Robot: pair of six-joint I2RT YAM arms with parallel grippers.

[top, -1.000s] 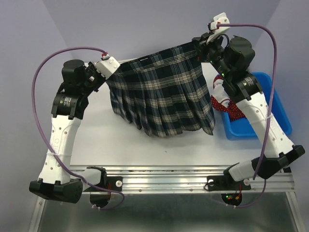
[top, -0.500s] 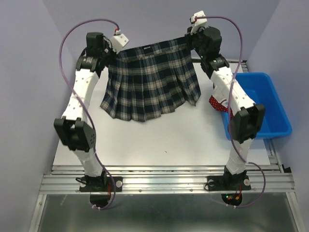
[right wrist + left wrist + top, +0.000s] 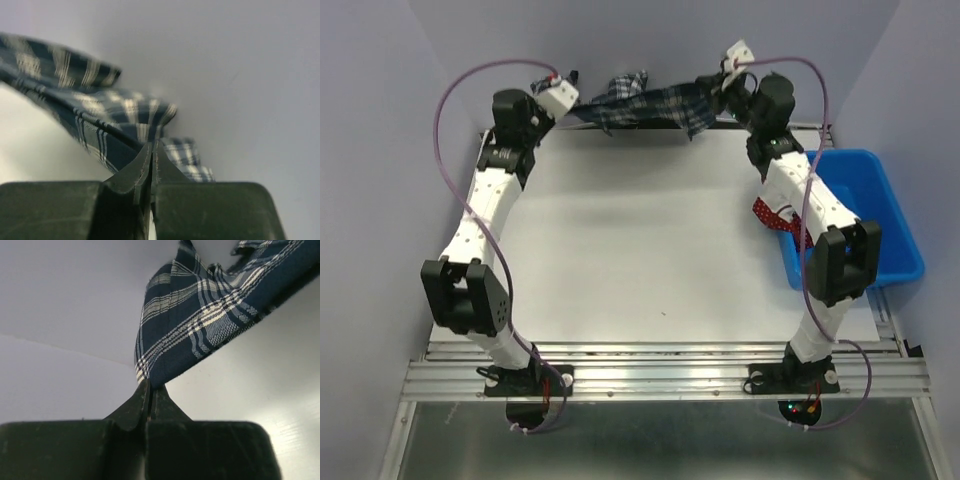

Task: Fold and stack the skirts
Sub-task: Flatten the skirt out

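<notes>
The dark plaid skirt (image 3: 645, 104) is stretched in a narrow band between both grippers at the far edge of the table. My left gripper (image 3: 572, 96) is shut on its left end; in the left wrist view the plaid cloth (image 3: 210, 320) rises from the closed fingertips (image 3: 149, 385). My right gripper (image 3: 715, 92) is shut on its right end; the right wrist view shows the cloth (image 3: 100, 120) pinched at the tips (image 3: 152, 146). The red polka-dot skirt (image 3: 782, 222) hangs over the left rim of the blue bin.
The blue plastic bin (image 3: 885, 215) stands at the right side of the white table (image 3: 640, 240). Grey walls close in behind and at both sides. The metal rail (image 3: 660, 375) with the arm bases runs along the near edge.
Both arms have reached farther toward the far edge, carrying the plaid skirt backward. The skirt, hanging spread out before, now shows only as a narrow bunched band.
</notes>
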